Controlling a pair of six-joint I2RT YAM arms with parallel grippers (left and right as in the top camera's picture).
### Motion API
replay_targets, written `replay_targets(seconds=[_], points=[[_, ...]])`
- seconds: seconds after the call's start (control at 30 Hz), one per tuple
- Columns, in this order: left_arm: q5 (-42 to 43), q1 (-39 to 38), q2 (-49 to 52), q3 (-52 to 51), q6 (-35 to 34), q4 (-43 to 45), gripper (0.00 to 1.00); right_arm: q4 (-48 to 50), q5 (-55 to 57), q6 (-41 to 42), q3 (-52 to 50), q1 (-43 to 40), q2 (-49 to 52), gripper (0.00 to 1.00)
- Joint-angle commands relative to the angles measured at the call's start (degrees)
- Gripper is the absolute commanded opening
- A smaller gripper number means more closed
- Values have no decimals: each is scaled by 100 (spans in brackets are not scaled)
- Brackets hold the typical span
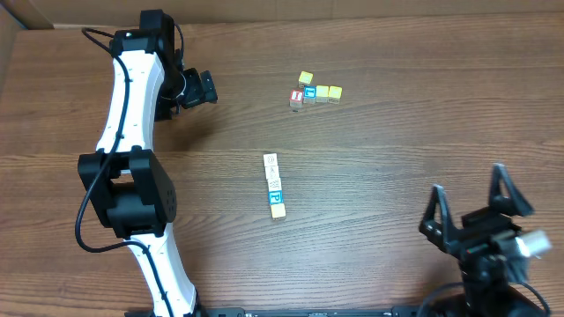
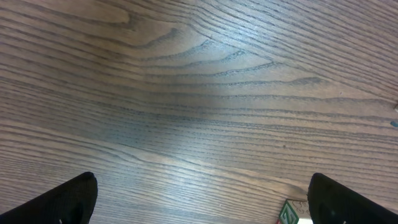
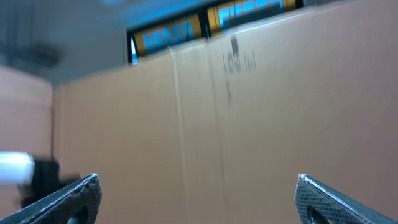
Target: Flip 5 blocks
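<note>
**Overhead view, with both wrist views.** The blocks are lying in a short column at the centre of the frame. They are packed end to end, with a blue-lettered cube near the lower end. A second cluster of cubes, one showing a red letter, is sitting in the upper centre, well apart from the column.

The left claw is hovering at the upper left of the bench, jaws wide apart and holding nothing. Its own camera is showing mostly bare wood, with the corner of a green-lettered cube peeking in at the lower right edge. Which group that cube belongs to cannot be told. The right claw is moving at the lower right, jaws likewise spread and empty. Its camera is facing a blurred cardboard wall rather than the bench.

**Probable hazards.**
- **Crowding:** the column's cubes are sitting so close that a wide claw descending on one is likely to nudge or drag its neighbours.
- **Slipping:** so small a cube may be squirting out of the pads as they close, or rolling past the intended face.
- **Wrong target:** the upper cluster is lying nearer the left claw, so a cube from the wrong group may be getting picked.
</note>
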Motion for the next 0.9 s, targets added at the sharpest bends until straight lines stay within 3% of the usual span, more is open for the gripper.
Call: replay_targets(seconds=[0.0, 0.13, 0.53, 0.87], points=[[-31, 20, 55, 79, 26, -13, 100, 46, -326, -181, -380, -127, -55, 100], [-31, 20, 55, 79, 26, -13, 100, -46, -341, -184, -697, -181, -55, 100], [-31, 20, 55, 79, 26, -11, 100, -2586, -323, -518, -710, -179, -59, 100], [-31, 20, 55, 79, 26, -13, 100, -2555, -321, -758, -710, -179, -57, 100]])
